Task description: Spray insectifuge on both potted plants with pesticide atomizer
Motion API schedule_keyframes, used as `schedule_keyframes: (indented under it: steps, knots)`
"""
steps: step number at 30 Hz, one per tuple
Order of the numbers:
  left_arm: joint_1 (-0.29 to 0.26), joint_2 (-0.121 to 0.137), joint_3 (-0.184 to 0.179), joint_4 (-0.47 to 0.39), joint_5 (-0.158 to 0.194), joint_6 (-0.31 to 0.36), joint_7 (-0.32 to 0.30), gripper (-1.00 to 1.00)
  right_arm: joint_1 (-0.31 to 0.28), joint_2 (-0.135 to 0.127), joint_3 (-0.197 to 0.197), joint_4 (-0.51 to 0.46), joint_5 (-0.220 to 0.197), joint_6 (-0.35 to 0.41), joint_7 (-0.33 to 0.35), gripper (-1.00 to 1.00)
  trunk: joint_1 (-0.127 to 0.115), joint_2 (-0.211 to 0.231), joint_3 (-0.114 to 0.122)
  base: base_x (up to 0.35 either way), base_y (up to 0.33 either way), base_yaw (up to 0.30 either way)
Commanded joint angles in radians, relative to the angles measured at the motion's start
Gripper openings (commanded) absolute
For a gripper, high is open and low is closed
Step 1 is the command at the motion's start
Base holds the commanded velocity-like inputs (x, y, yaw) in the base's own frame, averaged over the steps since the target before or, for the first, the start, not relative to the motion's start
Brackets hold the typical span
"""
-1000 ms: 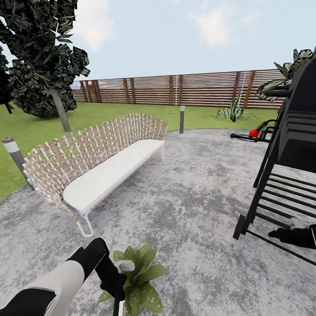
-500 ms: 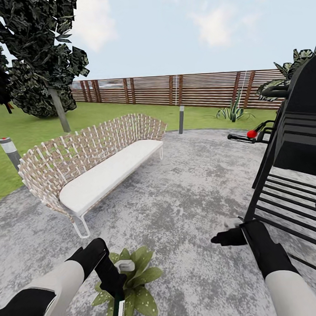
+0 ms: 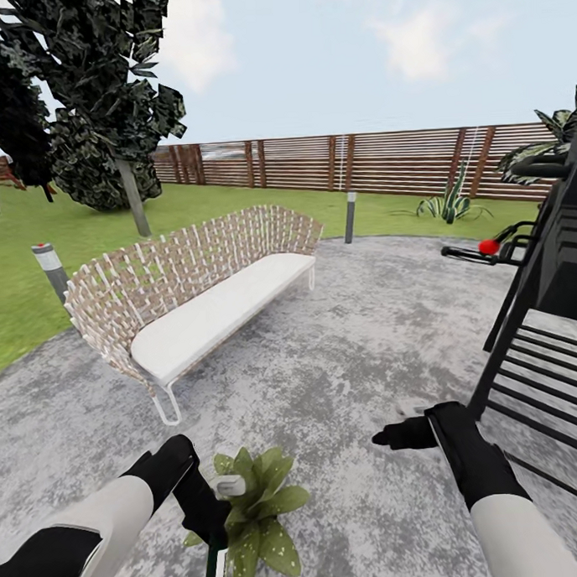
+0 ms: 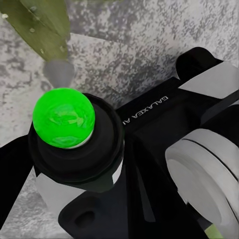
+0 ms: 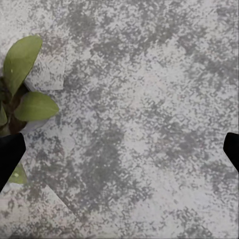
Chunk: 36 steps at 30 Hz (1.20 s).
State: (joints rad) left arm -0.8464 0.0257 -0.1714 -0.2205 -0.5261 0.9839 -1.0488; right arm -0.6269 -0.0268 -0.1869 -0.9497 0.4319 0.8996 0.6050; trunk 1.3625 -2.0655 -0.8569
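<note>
In the head view my left gripper [image 3: 208,512] is shut on the pesticide atomizer [image 3: 229,486]. Its bright green head sits on a black collar and its dark green body hangs below. The head touches the leaves of a potted plant [image 3: 258,512], a low green rosette on the paved patio [image 3: 342,362]; the pot is hidden under the leaves. My right gripper [image 3: 394,437] hovers over bare paving right of the plant. In the right wrist view it [image 5: 119,149] is open and holds nothing, with the plant's leaves [image 5: 22,84] to one side. One leaf [image 4: 45,20] shows in the left wrist view.
A woven sofa [image 3: 205,300] with a white cushion stands beyond the plant. A black metal grill stand [image 3: 545,311] is close on the right. Short lamp posts [image 3: 51,269] [image 3: 350,216] edge the patio. A spiky plant [image 3: 443,204] grows by the brown fence [image 3: 358,161].
The camera has swung a little, shifting the scene rightward. My right arm has come up from beside the grill stand to hover over the paving. The left gripper still holds the atomizer.
</note>
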Motion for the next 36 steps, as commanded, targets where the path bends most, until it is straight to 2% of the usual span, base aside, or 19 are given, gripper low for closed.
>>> schedule_keyframes:
  steps: [1, 5, 7, 10, 18, 26, 32, 33, 36]
  knots:
    - [0.0, 0.0, -0.005, -0.002, -0.003, 0.006, -0.008, -1.0, -0.001, 0.0, -0.002, -0.001, 0.01, 0.002, 0.01, 1.0, 0.0, 0.0, -0.001, 0.0, 0.0, 0.12]
    - [0.0, 0.0, -0.005, -0.002, -0.003, 0.006, -0.008, -1.0, -0.001, 0.001, -0.001, -0.001, 0.01, 0.001, 0.01, 1.0, 0.0, 0.0, -0.001, 0.0, 0.0, 0.037]
    - [0.0, 0.0, -0.005, -0.002, -0.003, 0.006, -0.008, -1.0, -0.001, 0.0, 0.051, -0.001, 0.01, 0.001, 0.01, 1.0, 0.0, 0.0, -0.001, 0.0, 0.0, 0.002]
    - [0.0, 0.0, -0.005, -0.002, -0.003, 0.006, -0.008, -1.0, -0.001, 0.0, 0.07, -0.001, 0.01, 0.001, 0.009, 1.0, 0.0, 0.0, -0.001, 0.0, 0.0, 0.058]
    - [0.0, 0.0, -0.004, -0.003, -0.002, 0.006, -0.008, -1.0, -0.001, 0.001, 0.075, -0.001, 0.01, 0.001, 0.009, 1.0, 0.0, 0.0, -0.001, 0.0, -0.008, 0.231]
    - [0.0, 0.0, -0.001, -0.003, -0.002, 0.007, -0.008, -1.0, -0.001, 0.001, 0.076, -0.001, 0.01, 0.001, 0.009, 1.0, 0.0, 0.0, -0.001, 0.0, -0.187, 0.256]
    - [-0.013, 0.0, -0.006, 0.009, -0.006, 0.017, -0.014, -1.0, -0.001, 0.001, 0.078, -0.001, 0.01, 0.001, 0.009, 1.0, 0.0, 0.0, -0.001, 0.0, -0.025, 0.142]
    - [-0.026, 0.0, -0.007, 0.024, -0.007, 0.017, -0.015, -1.0, 0.0, 0.001, 0.078, -0.001, 0.01, 0.001, 0.009, 1.0, 0.0, 0.0, -0.001, 0.0, -0.002, 0.019]
    - [-0.126, 0.0, -0.012, 0.136, -0.008, 0.017, -0.028, -1.0, 0.0, 0.001, 0.078, -0.001, 0.01, 0.001, 0.009, 1.0, 0.0, 0.0, -0.001, 0.0, -0.001, 0.006]
